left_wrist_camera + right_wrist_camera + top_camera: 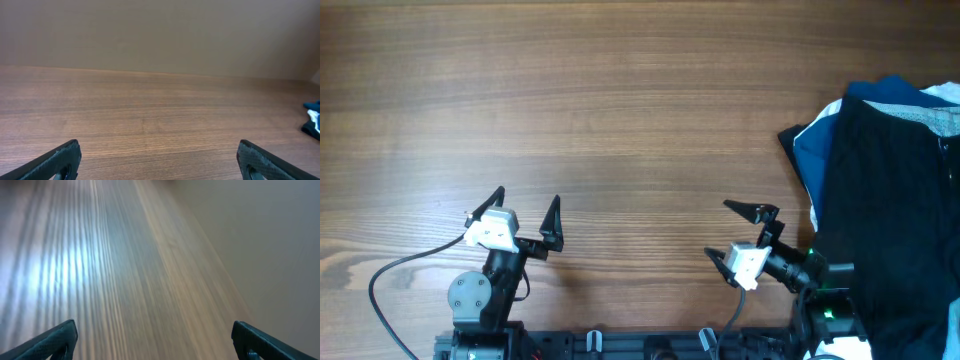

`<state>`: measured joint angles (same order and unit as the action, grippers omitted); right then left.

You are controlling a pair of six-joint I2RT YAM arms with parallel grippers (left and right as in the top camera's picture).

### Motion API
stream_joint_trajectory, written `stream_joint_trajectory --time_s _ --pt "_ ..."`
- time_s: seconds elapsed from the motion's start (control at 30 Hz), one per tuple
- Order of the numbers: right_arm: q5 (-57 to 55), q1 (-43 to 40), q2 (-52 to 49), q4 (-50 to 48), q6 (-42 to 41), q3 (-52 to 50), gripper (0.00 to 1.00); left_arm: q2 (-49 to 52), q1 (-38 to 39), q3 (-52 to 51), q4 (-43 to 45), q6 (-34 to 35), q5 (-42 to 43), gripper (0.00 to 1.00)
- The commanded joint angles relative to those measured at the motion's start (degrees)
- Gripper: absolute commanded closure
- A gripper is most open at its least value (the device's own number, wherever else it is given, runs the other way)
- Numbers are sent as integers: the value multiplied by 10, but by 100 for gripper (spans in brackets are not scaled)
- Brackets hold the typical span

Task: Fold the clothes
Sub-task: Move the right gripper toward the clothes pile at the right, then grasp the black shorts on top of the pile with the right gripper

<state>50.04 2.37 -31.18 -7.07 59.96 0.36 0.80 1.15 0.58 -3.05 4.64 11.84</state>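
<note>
The clothes, a large black garment, lie heaped at the table's right edge in the overhead view, with a pale grey-white strip showing at the top. My right gripper hovers open to the left of the heap, apart from it and pointing left. My left gripper stands open over bare wood at the front left, far from the clothes. In the left wrist view the left gripper holds nothing, and the right gripper in its own wrist view sees only bare table.
A royal blue garment pokes out from under the black one on its left side; a corner of the pile shows at the left wrist view's right edge. The wooden table stretches to the left and back. Arm bases sit along the front edge.
</note>
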Motion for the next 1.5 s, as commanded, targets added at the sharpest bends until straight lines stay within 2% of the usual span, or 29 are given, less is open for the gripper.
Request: stream_joint_trajectory --time_s 0.0,0.07,0.1,0.27,0.33,0.43,0.5,0.6,0.7,0.87,0.97,1.03,1.13,1.27,1.33,1.4,1.47 --pt "37 2 -2 -57 -191 4 0 -4 3 -3 -1 3 10 0" --pt "-33 2 -2 -102 -410 28 0 -4 3 -2 0 3 10 0" --pt "-66 2 -2 -100 -485 47 0 -4 3 -2 -1 4 12 0" --pt "-77 2 -35 -72 -655 165 0 11 3 30 -13 21 38 0" --pt "-49 2 -50 -113 -728 198 1 33 3 55 -20 21 37 0" --pt "-41 2 -57 -165 -771 207 0 95 3 113 -43 20 37 0" --pt "-43 2 -61 -177 -770 208 0 148 3 158 -65 20 38 0" --pt "-85 2 -83 -108 -803 236 0 259 3 252 -113 21 38 0" --pt "-134 2 -148 83 -822 335 0 377 3 374 -190 21 38 0" --pt "-220 2 -301 377 -755 563 0 556 3 585 -348 21 37 0" --pt "-248 2 -381 470 -690 680 0 621 3 655 -389 20 38 0" --pt "-248 2 -414 480 -677 724 0 642 3 674 -387 19 38 0" --pt "-257 -1 -431 463 -664 735 0 643 3 674 -370 19 42 0" --pt "-382 -26 -454 492 -751 735 0 640 3 674 -367 18 38 0" --pt "-391 -37 -478 501 -756 735 0 646 0 674 -367 21 9 0" --pt "-410 -38 -513 508 -757 735 0 662 -4 674 -375 56 -16 0" --pt "-459 -42 -550 534 -807 739 0 685 -7 674 -386 66 -16 0"
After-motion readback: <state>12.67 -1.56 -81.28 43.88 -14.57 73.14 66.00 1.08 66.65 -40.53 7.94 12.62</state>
